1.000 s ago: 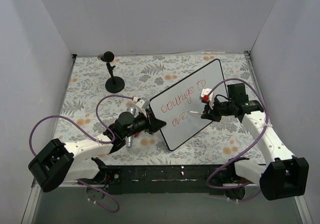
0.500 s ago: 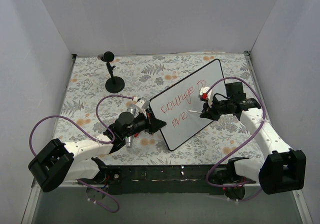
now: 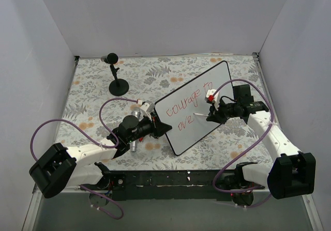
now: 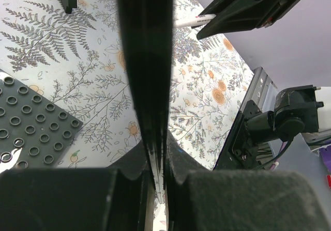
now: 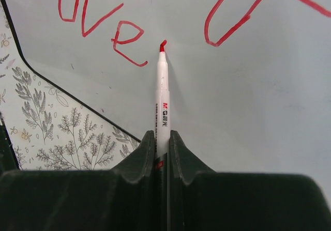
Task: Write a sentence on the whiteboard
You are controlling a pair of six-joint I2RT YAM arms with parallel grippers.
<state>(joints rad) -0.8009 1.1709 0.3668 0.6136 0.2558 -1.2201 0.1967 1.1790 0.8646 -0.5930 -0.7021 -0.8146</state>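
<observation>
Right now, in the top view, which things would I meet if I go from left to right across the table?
In order: black stand → left gripper, shut on the board's left edge → whiteboard → right arm. The marker and the right gripper overlap the whiteboard, so I leave them out.

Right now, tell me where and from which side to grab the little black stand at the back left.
Grip the black stand by its thin stem, between the ball top and the round base, probably coming in level from the near side. It stands on the table; the stem is its only narrow part, and the base looks too wide and flat to pinch.
</observation>
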